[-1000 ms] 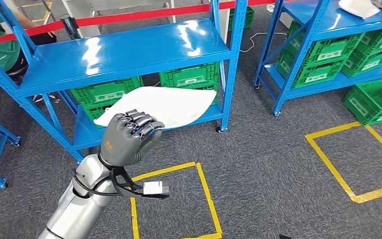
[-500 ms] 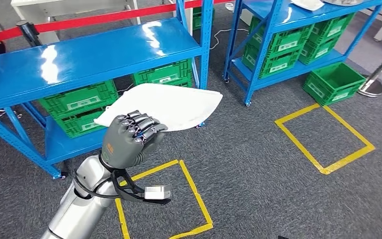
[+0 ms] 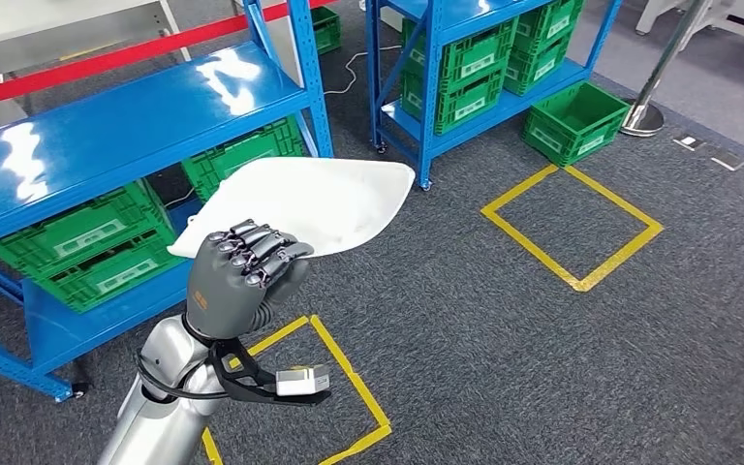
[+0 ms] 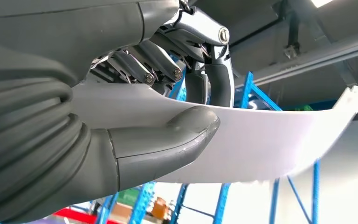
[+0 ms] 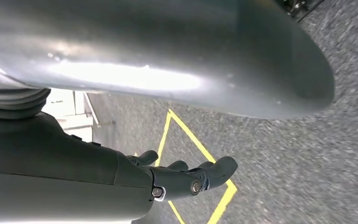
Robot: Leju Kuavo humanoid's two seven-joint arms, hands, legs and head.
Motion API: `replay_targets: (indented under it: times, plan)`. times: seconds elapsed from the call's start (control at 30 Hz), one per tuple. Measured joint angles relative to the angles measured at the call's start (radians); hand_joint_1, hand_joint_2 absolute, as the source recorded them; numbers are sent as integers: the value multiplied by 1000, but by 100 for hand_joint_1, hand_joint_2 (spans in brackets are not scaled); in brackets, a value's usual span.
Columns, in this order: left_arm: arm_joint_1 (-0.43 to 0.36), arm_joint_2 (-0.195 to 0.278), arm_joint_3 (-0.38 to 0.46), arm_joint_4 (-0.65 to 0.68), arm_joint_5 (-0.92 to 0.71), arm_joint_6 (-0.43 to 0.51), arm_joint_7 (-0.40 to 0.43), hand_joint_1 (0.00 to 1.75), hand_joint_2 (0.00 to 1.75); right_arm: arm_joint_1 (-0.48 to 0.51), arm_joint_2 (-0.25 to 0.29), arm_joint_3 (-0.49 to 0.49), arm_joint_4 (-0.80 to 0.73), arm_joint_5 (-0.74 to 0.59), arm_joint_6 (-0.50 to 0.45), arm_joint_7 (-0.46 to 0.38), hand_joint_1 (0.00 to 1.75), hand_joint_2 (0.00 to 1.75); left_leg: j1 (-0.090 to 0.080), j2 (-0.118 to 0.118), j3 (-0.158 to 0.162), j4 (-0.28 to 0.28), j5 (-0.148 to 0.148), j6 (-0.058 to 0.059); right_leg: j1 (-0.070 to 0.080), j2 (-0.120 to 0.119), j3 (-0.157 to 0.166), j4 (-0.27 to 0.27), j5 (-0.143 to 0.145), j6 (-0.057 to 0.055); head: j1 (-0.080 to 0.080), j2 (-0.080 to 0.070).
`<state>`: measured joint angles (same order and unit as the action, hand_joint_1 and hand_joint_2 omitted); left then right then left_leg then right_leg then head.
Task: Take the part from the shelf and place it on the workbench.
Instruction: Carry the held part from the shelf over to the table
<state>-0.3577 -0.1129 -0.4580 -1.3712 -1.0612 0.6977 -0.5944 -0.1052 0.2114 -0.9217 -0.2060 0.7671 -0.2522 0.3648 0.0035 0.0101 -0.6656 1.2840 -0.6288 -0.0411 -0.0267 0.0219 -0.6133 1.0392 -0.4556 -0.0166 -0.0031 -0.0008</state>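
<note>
The part point(image 3: 320, 199) is a white, thin, curved panel. My left hand point(image 3: 237, 281) grips its near edge and holds it in the air in front of the blue shelf point(image 3: 107, 126). In the left wrist view the thumb point(image 4: 168, 140) presses under the panel point(image 4: 270, 144) while the fingers point(image 4: 214, 84) clamp its other face. My right hand point(image 5: 121, 182) hangs over the grey carpet, fingers loosely extended and holding nothing.
Green crates point(image 3: 77, 242) fill the shelf's lower level. A second blue shelf point(image 3: 465, 58) with crates stands at the back, with a loose green crate point(image 3: 573, 118) and a stanchion base point(image 3: 644, 116) beside it. Yellow tape squares point(image 3: 572, 223) point(image 3: 349, 387) mark the carpet.
The camera has turned, so the shelves and floor marks have slid left and up in the picture. My left hand still holds the white part in the same grip.
</note>
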Motion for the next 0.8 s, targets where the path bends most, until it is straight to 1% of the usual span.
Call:
replay_targets:
  times: [0.03,0.07,0.1,0.13,0.17,0.2,0.23,0.27,0.3,0.33,0.37,0.4,0.43,0.47,0.5,0.53,0.57,0.6,0.63,0.67,0.7,0.73,0.77,0.8]
  plan:
    - [3,1,1,0,-1,-1,15,175,175,1,0,0,0,0,0,0,0,0,0,-4,-8,16,4,1,0,15,-3,0,2,1,0,0]
    - [4,1,1,1,-3,-2,38,175,175,2,0,-1,0,0,-1,0,0,0,0,-7,1,-3,25,4,1,29,-5,0,5,3,0,0]
    - [3,1,1,2,-5,-4,66,175,175,2,0,-2,0,-1,-2,0,0,0,0,-17,27,-56,60,8,1,43,-6,0,8,5,0,0]
    - [0,0,2,2,-7,-5,95,175,175,2,1,-4,0,-2,-3,0,0,0,0,-41,60,-124,92,15,-1,56,-8,0,10,8,0,0]
    - [-3,-2,2,1,-9,-6,121,175,175,1,3,-5,0,-1,-4,0,0,0,0,-69,89,-187,113,22,-1,68,-10,1,13,12,0,0]
    - [-4,-3,4,-2,-9,-5,138,175,175,0,5,-7,1,2,-5,0,0,0,-1,-92,108,-232,125,27,-3,80,-13,1,17,18,0,0]
    - [-3,-4,7,-7,-6,-4,145,175,175,1,7,-7,1,6,-4,0,0,0,-3,-105,116,-253,125,30,-6,91,-17,-1,20,25,0,0]
    - [1,-6,10,-15,1,-2,141,175,175,2,8,-8,1,13,-3,0,0,0,-6,-100,117,-260,123,34,-7,103,-21,-3,24,34,0,0]
    - [8,-6,14,-25,16,-2,123,175,175,5,8,-7,1,22,-2,0,0,0,-6,-89,120,-263,127,38,-10,114,-24,-7,29,42,-1,0]
    - [17,-8,17,-36,35,-1,93,175,175,8,8,-7,1,30,0,0,0,0,-5,-76,124,-270,132,43,-9,107,-28,-5,29,48,0,0]
    - [29,-10,23,-49,54,-1,52,175,175,10,8,-7,1,38,1,2,0,0,-3,-62,128,-277,139,49,-7,85,-36,8,19,52,2,0]
    - [45,-14,32,-61,68,0,5,175,175,11,7,-6,1,44,1,3,0,0,-1,-47,131,-283,145,55,-4,55,-53,42,-3,54,5,0]
    - [64,-18,43,-73,72,0,-37,175,175,10,5,-6,1,49,1,5,0,0,-2,-31,130,-285,147,58,-1,20,-77,95,-35,55,7,0]
    - [83,-24,55,-81,66,0,-67,175,175,8,3,-5,1,53,1,7,0,0,-3,-14,126,-283,147,62,0,0,-106,158,-69,57,9,0]
    - [99,-30,65,-87,55,0,-85,175,175,7,0,-5,1,56,1,7,0,0,-4,3,122,-279,146,63,-1,-9,-130,214,-93,59,10,0]
    - [112,-35,72,-91,43,0,-91,175,175,8,-2,-5,1,57,1,7,0,0,-5,19,117,-274,144,63,-1,-13,-140,244,-101,62,10,0]
    - [120,-41,76,-92,36,0,-93,175,175,9,-5,-5,1,57,1,7,0,0,-4,33,112,-269,142,62,-2,-17,-131,237,-92,64,10,0]
    - [125,-46,79,-93,32,0,-93,175,175,9,-8,-5,1,58,1,7,0,0,-3,47,108,-262,139,60,-2,-25,-102,193,-70,65,10,0]
    - [127,-51,81,-93,32,0,-92,175,175,9,-11,-5,1,58,1,8,0,0,-3,60,105,-254,135,56,-2,-42,-64,129,-49,65,10,0]
    - [127,-55,82,-93,32,0,-91,175,175,8,-12,-5,1,60,1,8,0,0,-4,72,102,-246,130,50,0,-65,-31,75,-34,62,10,0]
    - [126,-57,82,-93,32,0,-89,175,175,5,-12,-4,1,62,3,8,0,0,-6,82,100,-241,124,44,1,-85,-10,39,-26,56,10,0]
    - [126,-60,82,-93,30,0,-86,175,175,3,-12,-3,1,65,5,8,0,0,-9,91,101,-238,120,37,3,-96,-3,25,-27,48,11,0]
    - [126,-63,82,-92,28,0,-82,175,175,2,-11,-2,1,68,8,7,0,0,-11,100,105,-240,117,31,5,-95,-4,27,-26,41,11,0]
    - [125,-65,82,-92,26,0,-76,175,175,2,-11,-2,1,71,10,5,0,0,-11,110,109,-242,115,25,5,-84,-4,24,-24,34,11,0]
